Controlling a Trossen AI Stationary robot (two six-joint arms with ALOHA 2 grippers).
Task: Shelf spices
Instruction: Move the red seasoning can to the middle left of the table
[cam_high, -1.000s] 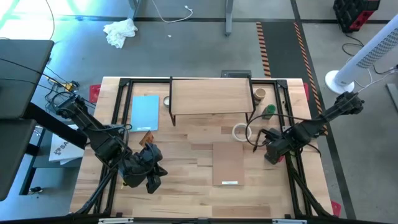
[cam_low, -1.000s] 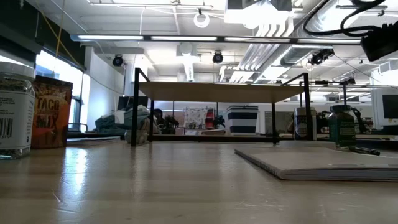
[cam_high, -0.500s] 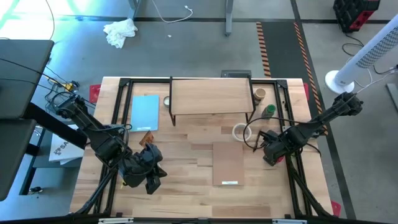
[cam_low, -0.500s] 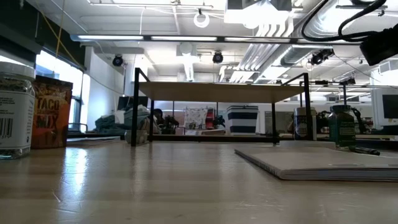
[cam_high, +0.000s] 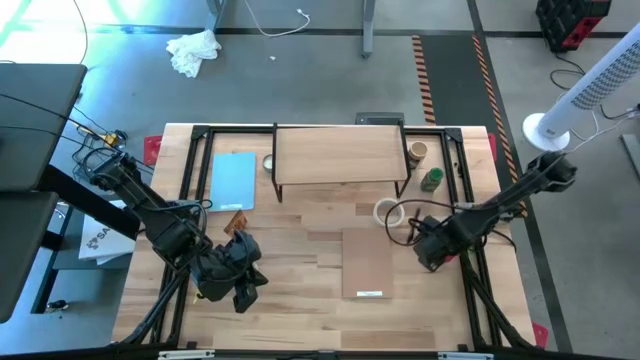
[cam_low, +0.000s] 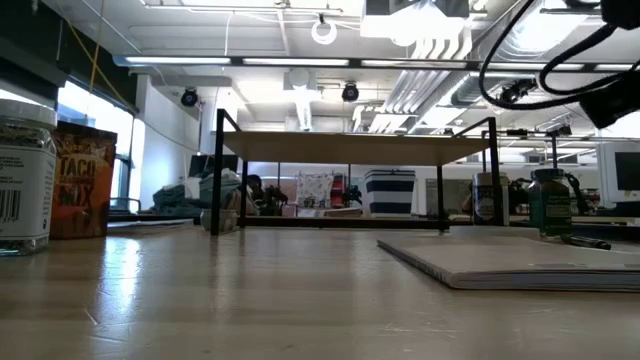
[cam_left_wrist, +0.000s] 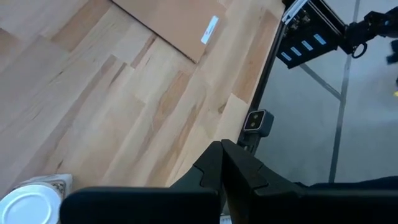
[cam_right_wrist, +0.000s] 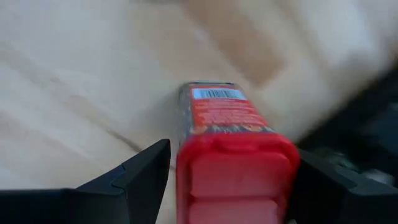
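Holding: the right gripper has a red-capped spice jar between its fingers, clasped near the cap so the body hangs free toward the table.
Right arm position: over the table's right side, near the flat pale board and the white tape ring, well short of the shelf.
Left gripper: pinched fully together with nothing in it, parked well above the table's left front, out of the way, as I judge it.
Shelf: it stands at the far edge with its plank top bare; the low view shows open space underneath too.
Waiting spices: a green-topped jar and a tan-topped one sit just beside the shelf's right end frame; a white-lidded jar and a taco mix packet rest near the left arm.
Step, as I read it: lowering the red jar toward the table, with every jar yet to be shelved.
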